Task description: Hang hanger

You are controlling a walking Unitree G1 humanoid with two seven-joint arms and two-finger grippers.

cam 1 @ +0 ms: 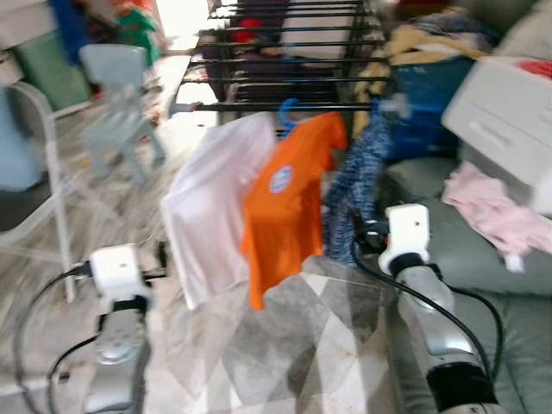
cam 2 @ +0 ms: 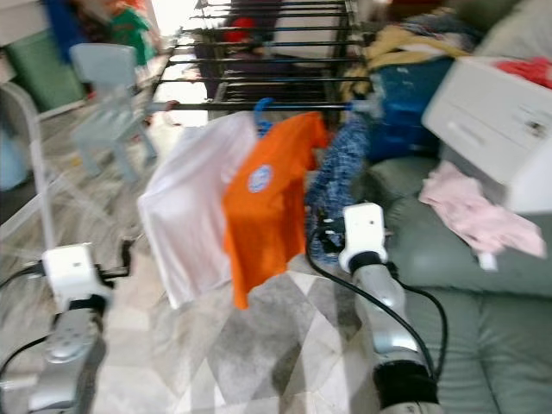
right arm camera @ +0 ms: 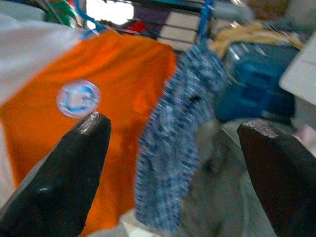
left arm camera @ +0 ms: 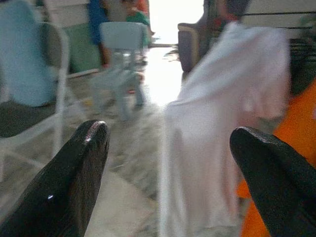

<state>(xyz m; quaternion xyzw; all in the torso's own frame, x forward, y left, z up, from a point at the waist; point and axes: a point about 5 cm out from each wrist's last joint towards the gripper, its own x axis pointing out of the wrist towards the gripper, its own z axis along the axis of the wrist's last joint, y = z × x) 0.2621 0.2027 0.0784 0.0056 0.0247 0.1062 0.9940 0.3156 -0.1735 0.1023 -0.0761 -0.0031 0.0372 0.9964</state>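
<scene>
Garments hang along the front rail of the drying rack (cam 1: 285,52): a white shirt (cam 1: 216,207) toward its left end, an orange shirt (cam 1: 289,203) on a blue hanger (cam 1: 285,114) at mid-rail, a blue checked cloth (cam 1: 358,185) to the right. The left gripper (left arm camera: 168,173) and right gripper (right arm camera: 168,173) both stand spread and empty, short of the clothes. The hanger is probably light and stiff, best taken at its neck; the soft shirt would slip.

We are observing a blue hanger (cam 1: 287,115) hooking over the front rail of the black drying rack (cam 1: 285,79), its hook showing above the collar of the orange T-shirt (cam 1: 289,207) it is carrying. The shirt is hanging tilted, between a white shirt (cam 1: 216,207) and a blue patterned garment (cam 1: 358,185), touching both.
</scene>
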